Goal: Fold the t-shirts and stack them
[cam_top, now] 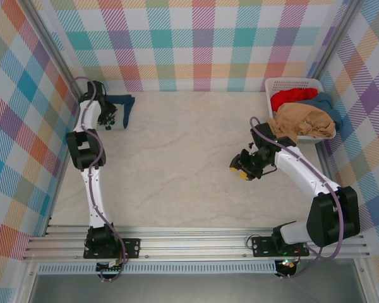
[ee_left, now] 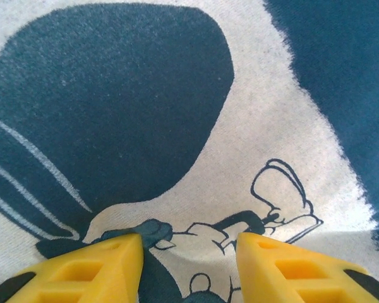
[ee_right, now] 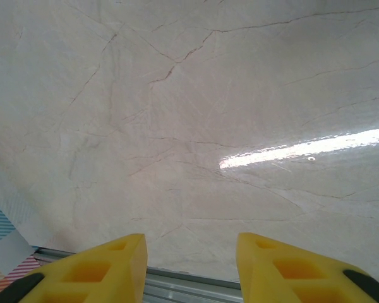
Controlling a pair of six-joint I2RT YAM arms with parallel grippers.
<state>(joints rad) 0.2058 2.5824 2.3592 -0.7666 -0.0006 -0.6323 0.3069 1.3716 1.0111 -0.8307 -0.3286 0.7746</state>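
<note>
Top external view: the navy t-shirt (cam_top: 122, 106) lies folded at the upper left of the table (cam_top: 177, 158), close to the checked wall, and the left tool (cam_top: 107, 118) is over its left part. In the left wrist view that left tool (ee_left: 189, 243) stands part-open. Its yellow fingers (ee_left: 95, 271) sit apart over the shirt's white print (ee_left: 259, 126) (a dark cartoon outline runs between them). A small ruck of cloth rises against the left finger, and nothing is clamped. The right tool (cam_top: 242, 167) hangs right of centre, likewise part-open and empty, with bare marbled table (ee_right: 177, 126) beneath it. At the upper right, the white basket (cam_top: 294, 80) holds a red t-shirt (cam_top: 294, 96), a tan t-shirt (cam_top: 303, 120) draped over its front rim and a teal t-shirt (cam_top: 325, 104).
</note>
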